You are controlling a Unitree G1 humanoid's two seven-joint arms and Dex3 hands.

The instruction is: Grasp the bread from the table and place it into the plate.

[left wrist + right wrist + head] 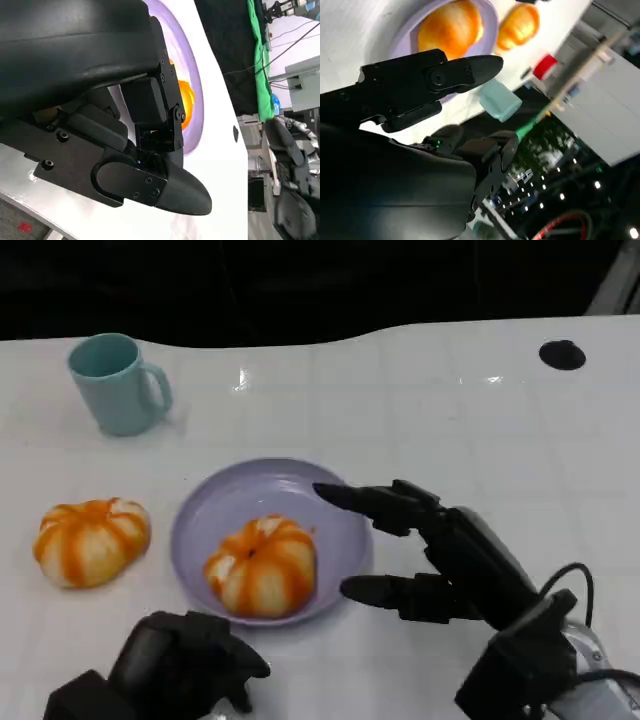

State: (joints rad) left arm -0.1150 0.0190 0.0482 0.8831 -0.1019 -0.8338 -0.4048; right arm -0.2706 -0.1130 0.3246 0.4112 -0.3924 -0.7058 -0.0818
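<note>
Bread: one orange-striped loaf lay in the lavender plate at frame centre, evidently delivered. Second loaf: on the white surface at left, apart from the plate. Right hand: beside the plate's right rim, fingers spread, holding nothing. Left hand: lower left, fingers curled, empty. Teal mug: upper left.

Head view looks down at table; wrist views close, tilted; all share plate
</note>
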